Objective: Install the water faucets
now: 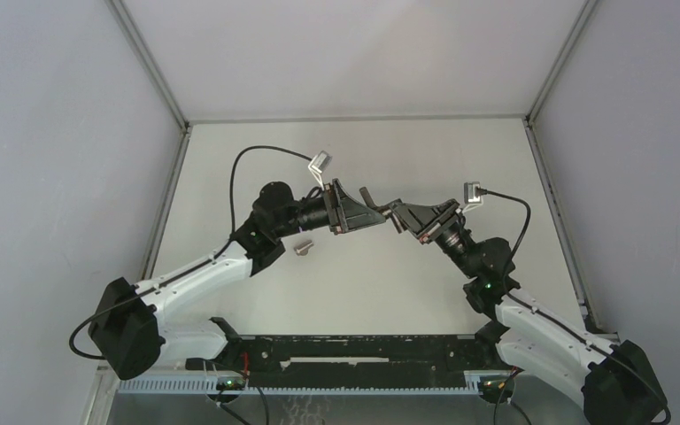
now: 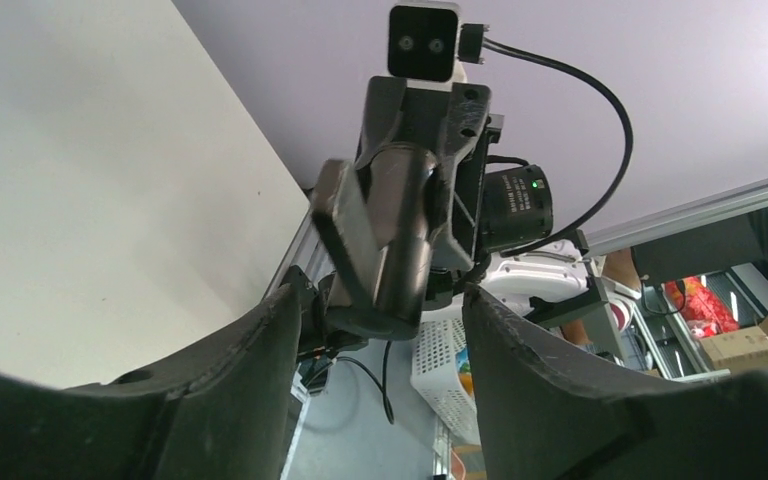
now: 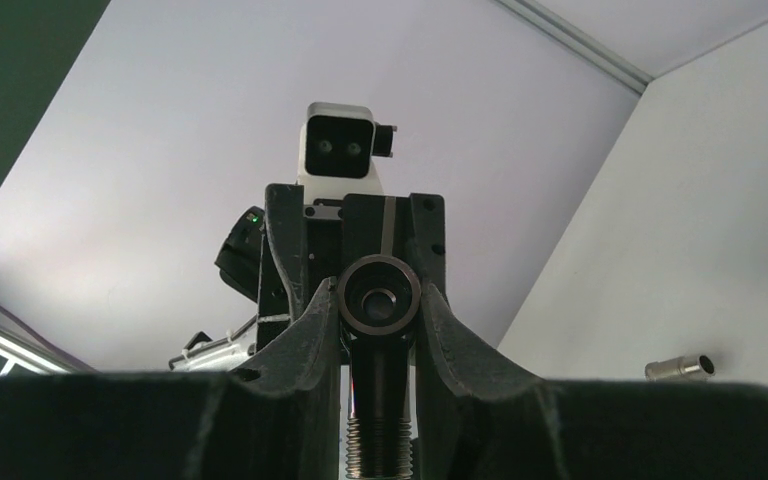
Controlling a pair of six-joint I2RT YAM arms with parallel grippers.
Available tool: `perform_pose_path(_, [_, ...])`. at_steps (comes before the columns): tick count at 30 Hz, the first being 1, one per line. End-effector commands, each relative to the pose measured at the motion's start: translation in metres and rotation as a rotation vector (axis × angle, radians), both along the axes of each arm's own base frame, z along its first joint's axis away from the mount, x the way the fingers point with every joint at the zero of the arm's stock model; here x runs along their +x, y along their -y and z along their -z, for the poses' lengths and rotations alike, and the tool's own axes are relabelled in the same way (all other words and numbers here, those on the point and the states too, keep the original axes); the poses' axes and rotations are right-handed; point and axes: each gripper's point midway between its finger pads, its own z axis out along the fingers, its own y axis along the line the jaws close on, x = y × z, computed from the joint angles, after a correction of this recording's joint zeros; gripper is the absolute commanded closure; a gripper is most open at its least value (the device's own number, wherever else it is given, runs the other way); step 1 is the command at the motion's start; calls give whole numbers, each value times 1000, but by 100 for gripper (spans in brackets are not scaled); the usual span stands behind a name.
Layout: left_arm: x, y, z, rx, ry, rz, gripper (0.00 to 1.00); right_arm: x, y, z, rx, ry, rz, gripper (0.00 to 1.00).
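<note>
Right fingers (image 3: 300, 340) clench the stiff, slick metal tap piece (image 3: 378, 300) (light); parted left fingers (image 2: 240, 370) should pinch its barrel

Tap piece (image 3: 379, 298) there, sides buried behind the right gripper (image 3: 378, 312) fingers (image 3: 300, 345), threaded stem running off the bottom edge.

A white table (image 1: 372, 288) stands between grey walls (image 1: 53, 133), a white basket (image 2: 438, 365) beyond its edge.
</note>
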Motion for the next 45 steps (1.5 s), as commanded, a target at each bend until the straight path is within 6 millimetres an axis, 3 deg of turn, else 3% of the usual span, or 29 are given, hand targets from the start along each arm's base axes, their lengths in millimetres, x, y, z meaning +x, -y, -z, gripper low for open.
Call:
perform_pose_path(1, [-4,2,-30,-78,60,20,38,-14,-1,-34,73,87,-53,100])
perform_pose_path(6, [-5,2,-34,-83,72,24,52,-15,-2,-32,72,76,-55,100])
perform_pose_path(8, [-5,1,-36,-85,78,24,61,-14,-3,-31,67,73,-55,100])
perform_pose_path(11, [-7,0,-40,-75,99,31,82,-16,-4,-28,40,78,-63,100])
perform_pose_path(12, [-8,-1,-40,-61,111,33,96,-17,-4,-28,22,80,-75,89])
perform_pose_path(13, [-7,-3,-39,-38,124,34,99,-17,-4,-27,2,76,-87,71])
perform_pose_path(14, [-8,-5,-38,-17,140,33,100,-19,-4,-25,-28,75,-113,57])
perform_pose_path(16, [-11,-11,-35,30,184,40,100,-19,1,-23,-85,58,-138,39])
perform_pose_path(20, [-23,-30,-28,166,353,95,100,-22,17,-15,-270,43,-193,26])
perform_pose_path(27, [-60,-60,2,394,500,321,100,-54,13,-7,-540,94,-484,25])
perform_pose_path(34, [-76,-68,-2,404,566,427,100,-87,-17,-4,-609,217,-695,18])
perform_pose_path(45, [-84,-69,-11,372,579,456,100,-114,-68,29,-617,205,-888,20])
